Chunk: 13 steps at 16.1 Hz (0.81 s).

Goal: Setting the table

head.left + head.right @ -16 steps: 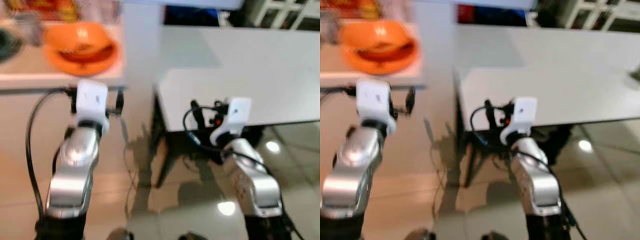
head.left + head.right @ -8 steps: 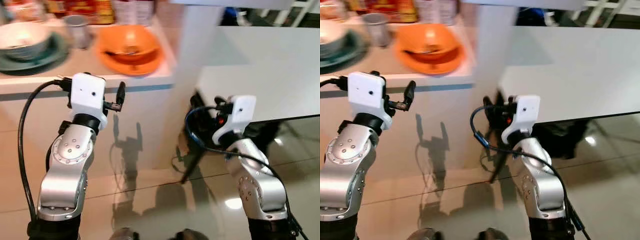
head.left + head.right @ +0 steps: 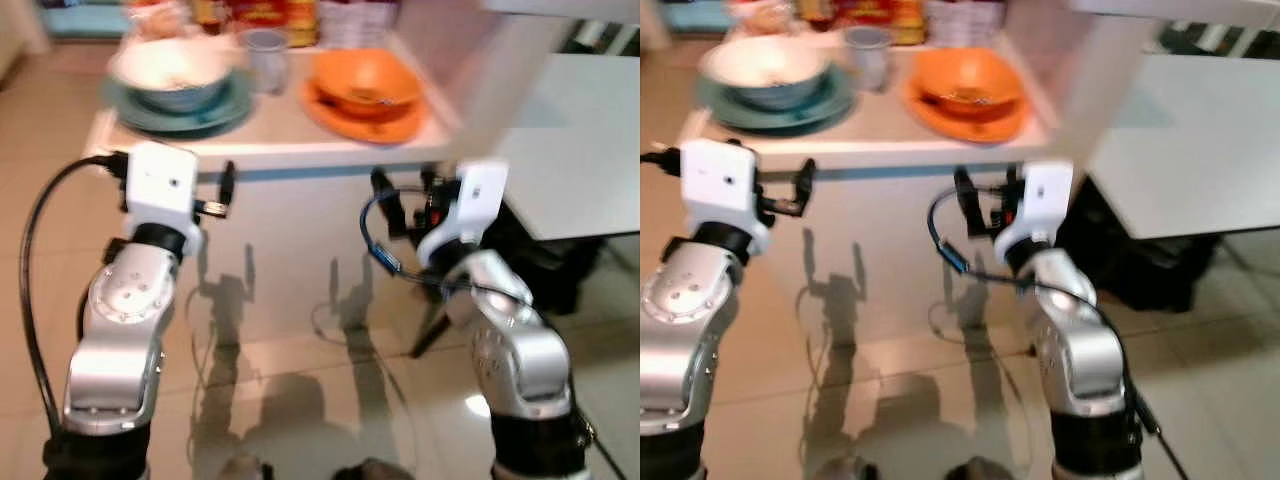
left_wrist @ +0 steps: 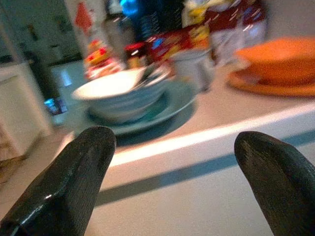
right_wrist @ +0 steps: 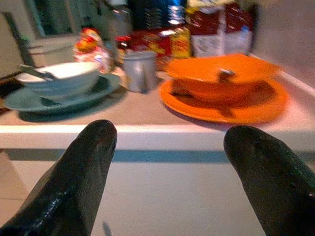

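On a pale counter (image 3: 270, 150) a white bowl (image 3: 170, 68) holding a utensil sits on a teal plate (image 3: 215, 108). A grey cup (image 3: 265, 58) stands beside it. To its right is an orange bowl (image 3: 368, 78) on an orange plate (image 3: 400, 125). My left gripper (image 4: 172, 142) is open and empty, held just before the counter's front edge, facing the white bowl (image 4: 118, 91). Further right along that edge, my right gripper (image 5: 170, 135) is open and empty too, facing the orange bowl (image 5: 221, 76) and the cup (image 5: 140, 69).
Red packets and bottles (image 5: 172, 37) line the back of the counter. A white table (image 3: 590, 150) stands to the right, with dark things under it. Below the counter lies glossy tiled floor (image 3: 300, 400).
The camera has swung left, so the counter with the dishes now sits in the middle and the white table has slid to the right edge. Both arms keep their raised pose.
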Tool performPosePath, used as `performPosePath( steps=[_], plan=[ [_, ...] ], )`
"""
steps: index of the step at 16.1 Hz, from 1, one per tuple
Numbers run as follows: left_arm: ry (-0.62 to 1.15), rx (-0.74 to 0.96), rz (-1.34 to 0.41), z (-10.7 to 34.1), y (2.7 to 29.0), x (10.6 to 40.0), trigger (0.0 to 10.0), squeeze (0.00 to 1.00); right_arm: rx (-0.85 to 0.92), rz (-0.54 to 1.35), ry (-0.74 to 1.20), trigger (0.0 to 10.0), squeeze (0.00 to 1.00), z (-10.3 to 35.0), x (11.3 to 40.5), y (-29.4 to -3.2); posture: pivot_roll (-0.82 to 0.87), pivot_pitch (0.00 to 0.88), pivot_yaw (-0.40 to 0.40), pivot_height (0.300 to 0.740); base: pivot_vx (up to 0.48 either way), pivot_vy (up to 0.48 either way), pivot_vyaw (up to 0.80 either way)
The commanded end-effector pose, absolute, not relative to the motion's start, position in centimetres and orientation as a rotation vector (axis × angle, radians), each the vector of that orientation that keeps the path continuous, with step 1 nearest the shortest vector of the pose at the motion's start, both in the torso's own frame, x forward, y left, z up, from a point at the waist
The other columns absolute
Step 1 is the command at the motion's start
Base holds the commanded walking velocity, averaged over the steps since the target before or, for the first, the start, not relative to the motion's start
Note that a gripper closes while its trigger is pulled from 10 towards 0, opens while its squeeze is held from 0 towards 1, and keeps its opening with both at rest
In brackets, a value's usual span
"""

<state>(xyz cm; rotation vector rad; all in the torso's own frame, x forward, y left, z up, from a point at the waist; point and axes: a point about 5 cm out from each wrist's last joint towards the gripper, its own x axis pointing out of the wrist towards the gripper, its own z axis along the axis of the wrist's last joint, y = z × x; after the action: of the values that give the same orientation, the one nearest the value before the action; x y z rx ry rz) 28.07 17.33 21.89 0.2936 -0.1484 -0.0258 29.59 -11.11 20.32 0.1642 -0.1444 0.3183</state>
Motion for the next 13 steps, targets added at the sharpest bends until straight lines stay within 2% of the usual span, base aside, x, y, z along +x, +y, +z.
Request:
performPosePath(
  steps=[1, 4, 13],
  plan=[
    [-0.127, 0.321, -0.049, 21.6, 17.0, 28.3, 10.0, 0.00, 0.158, 0.280, -0.133, 10.0, 0.00, 20.5, 29.7, -12.1, 0.04, 0.099, -0.062, 0.740, 0.000, 0.000, 0.00],
    [-0.209, 0.239, -0.108, 23.1, 15.9, 28.0, 10.0, 0.00, 0.171, 0.261, -0.182, 10.0, 0.00, 23.2, 30.7, -12.7, 0.04, 0.088, -0.067, 0.740, 0.100, 0.000, 0.00],
    [-0.226, 0.190, -0.125, 23.4, 15.3, 27.8, 10.0, 0.00, 0.170, 0.220, -0.187, 10.0, 0.00, 24.7, 31.1, -13.8, 0.03, 0.093, -0.071, 0.740, 0.370, 0.000, 0.00]
  ],
)
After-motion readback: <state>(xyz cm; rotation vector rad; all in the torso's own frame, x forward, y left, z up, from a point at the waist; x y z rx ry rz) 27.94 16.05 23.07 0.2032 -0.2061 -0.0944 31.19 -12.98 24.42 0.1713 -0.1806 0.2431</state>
